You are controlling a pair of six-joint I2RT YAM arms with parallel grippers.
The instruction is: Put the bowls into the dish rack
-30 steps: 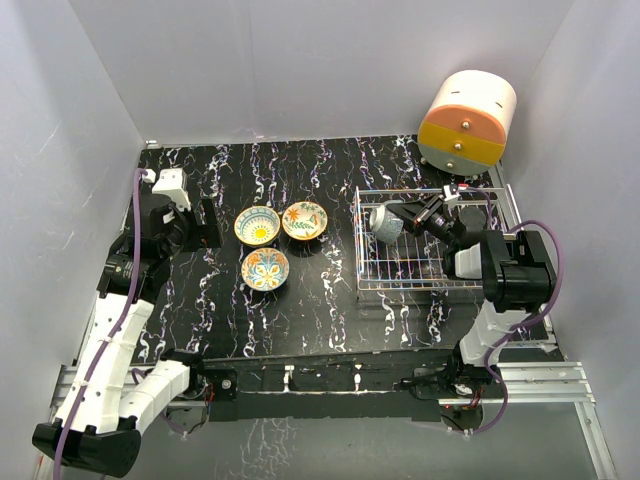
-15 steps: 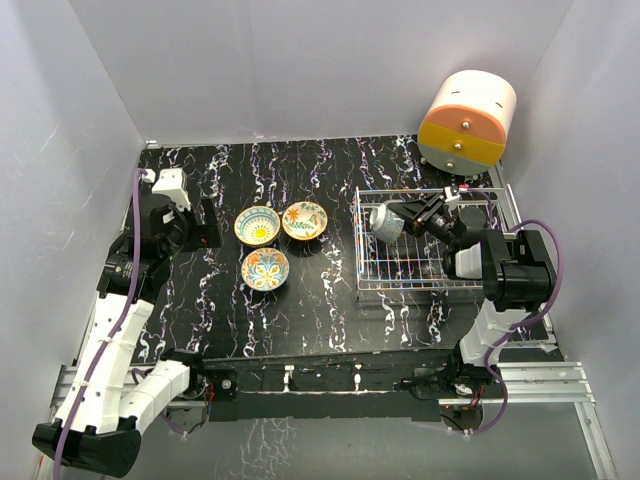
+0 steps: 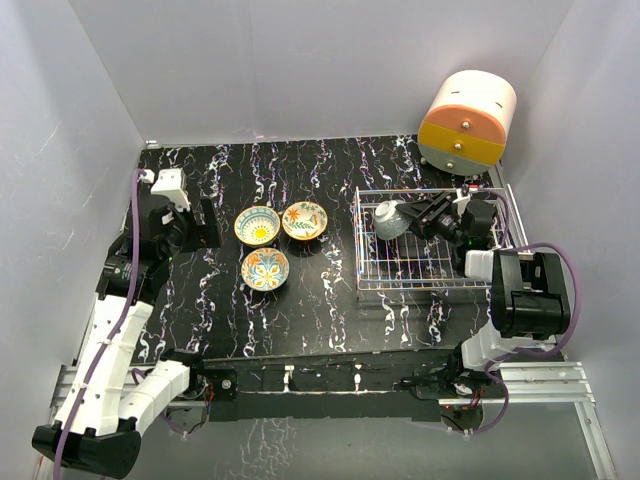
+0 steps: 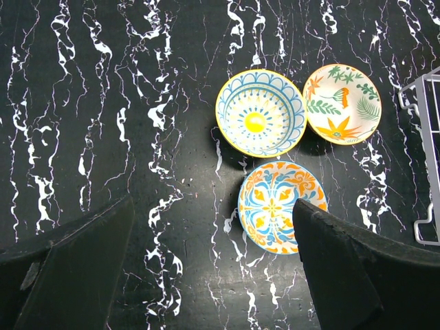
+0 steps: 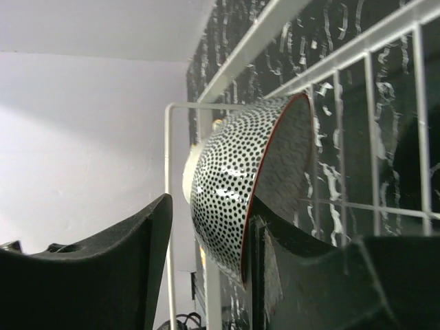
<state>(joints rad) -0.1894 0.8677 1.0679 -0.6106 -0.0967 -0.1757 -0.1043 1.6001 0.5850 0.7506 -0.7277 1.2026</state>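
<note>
Within the last second the right gripper [image 3: 415,216] goes from clenched on the speckled bowl [image 3: 389,220] to parted. Its arm also swings round toward 3 o'clock of the dish rack [image 3: 420,272], and the bowl tips a little more upright in the rack's 10 o'clock corner. The bowl now stands on edge among the wires, apparently resting on the rack rather than in a grip, so I judge the first of four bowls loaded.

The right wrist view shows what the overhead one cannot: a clear gap between the left finger [image 5: 130,240] and the bowl's dotted outside, while the other finger sits close by the red rim (touching or just clear, I cannot tell). The overhead view gives the wider layout.

The three painted bowls, one blue-and-yellow [image 4: 260,113], one with leaves [image 4: 342,103] and one orange-and-blue [image 4: 282,206], wait face up on the black marbled table [image 3: 330,300] at 9 o'clock of the rack. The left gripper [image 4: 212,206] hovers to the left of them, spread wide and holding nothing.
</note>
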